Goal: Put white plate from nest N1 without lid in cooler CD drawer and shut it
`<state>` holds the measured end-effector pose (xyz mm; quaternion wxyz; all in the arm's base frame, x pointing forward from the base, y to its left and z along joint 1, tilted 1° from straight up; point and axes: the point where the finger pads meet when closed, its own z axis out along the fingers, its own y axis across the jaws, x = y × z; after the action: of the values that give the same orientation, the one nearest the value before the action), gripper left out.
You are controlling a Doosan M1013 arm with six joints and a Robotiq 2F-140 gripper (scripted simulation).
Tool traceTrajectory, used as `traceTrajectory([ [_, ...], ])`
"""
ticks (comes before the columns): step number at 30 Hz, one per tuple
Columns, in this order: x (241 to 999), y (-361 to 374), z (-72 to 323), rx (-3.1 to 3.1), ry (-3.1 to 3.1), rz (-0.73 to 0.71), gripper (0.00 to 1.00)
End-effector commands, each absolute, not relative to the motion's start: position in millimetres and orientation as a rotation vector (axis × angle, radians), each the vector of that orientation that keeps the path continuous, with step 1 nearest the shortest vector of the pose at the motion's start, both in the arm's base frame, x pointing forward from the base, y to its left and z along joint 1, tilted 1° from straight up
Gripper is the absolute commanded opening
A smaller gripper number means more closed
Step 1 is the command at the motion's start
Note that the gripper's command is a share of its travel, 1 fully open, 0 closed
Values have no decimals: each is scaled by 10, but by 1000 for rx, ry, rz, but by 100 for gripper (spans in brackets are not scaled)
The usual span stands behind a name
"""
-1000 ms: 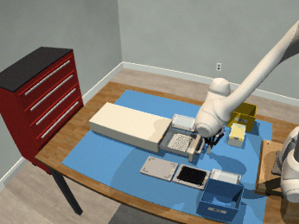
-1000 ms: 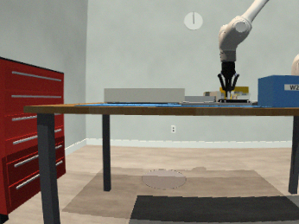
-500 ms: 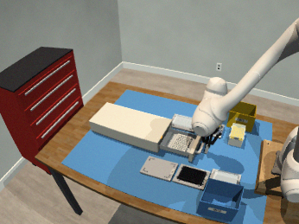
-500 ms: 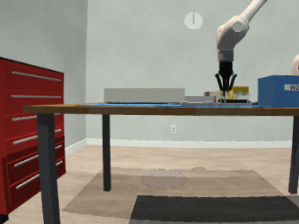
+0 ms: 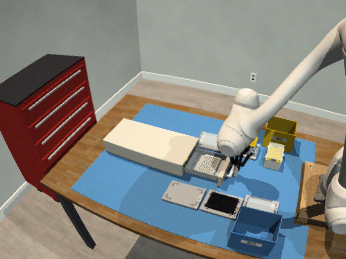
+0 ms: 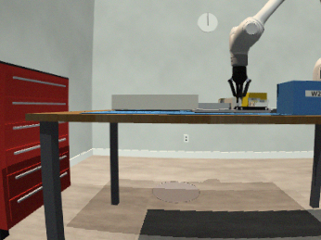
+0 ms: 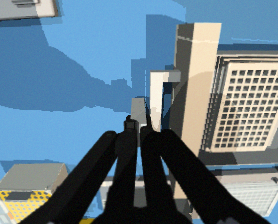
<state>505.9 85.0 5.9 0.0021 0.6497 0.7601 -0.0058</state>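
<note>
Two black fingers of the gripper [image 5: 239,162] are pressed together with nothing between them; the jaws are fully narrow. Just ahead of the tips, in the wrist view, stands the pale bar handle [image 7: 161,95] of the drawer [image 5: 206,166], and the tips are beside it on the side away from the drawer front, touching it or very near; which of the two cannot be told. Beyond the handle comes the cream drawer front [image 7: 195,85], and behind that the white plate [image 7: 242,102], lying flat on the drawer's floor with its grid of wells facing up. In the top view the drawer is pulled out from the cooler CD [image 5: 150,146], which is farther on the same line. To one side of the jaws stands the yellow tip box [image 5: 274,153], a little apart.

The step in hand seems to be the closing of the drawer, since the plate is already inside. The next move probably asks for a straight, level push on the handle or front toward the housing, slow enough that the housing does not slide.
</note>
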Motion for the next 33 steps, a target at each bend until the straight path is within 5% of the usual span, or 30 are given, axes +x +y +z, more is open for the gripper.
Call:
traceTrajectory([
  [1, 5087, 855, 60, 2038, 2385, -18, 0],
  [33, 5453, 912, 58, 2038, 2385, -18, 0],
])
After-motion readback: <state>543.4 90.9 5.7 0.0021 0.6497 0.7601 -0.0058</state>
